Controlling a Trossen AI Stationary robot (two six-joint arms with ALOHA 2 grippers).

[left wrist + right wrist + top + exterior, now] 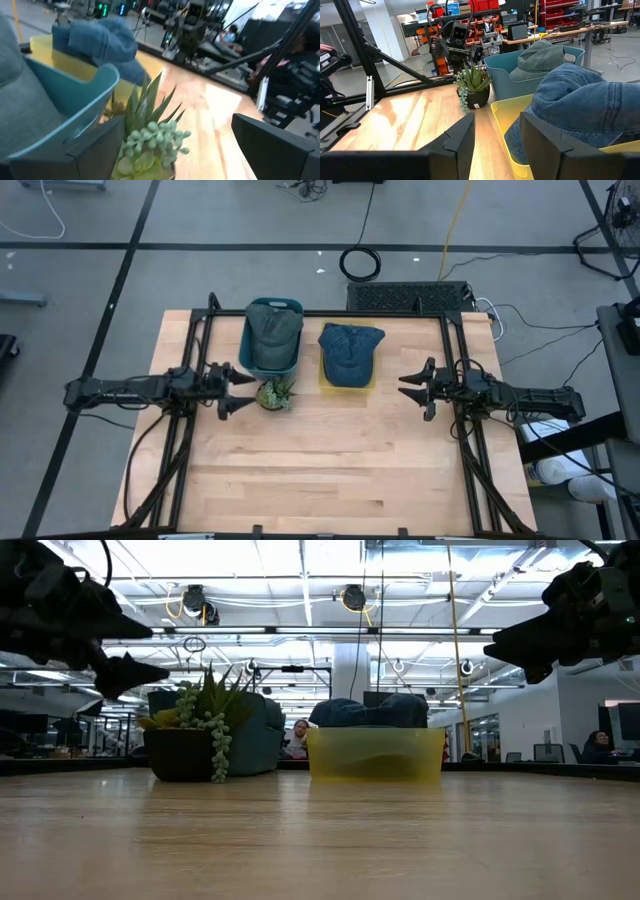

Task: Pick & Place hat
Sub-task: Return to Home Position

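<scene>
Both empty, the left spread open and the right partly open, the left claw (241, 390) and right claw (410, 388) should retract level and outward, the left avoiding the potted plant (275, 394) just beside it.

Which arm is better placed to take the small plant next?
Probably left: the left gripper, open, hangs beside the plant, while the right gripper is farther off, past the yellow bin.
</scene>
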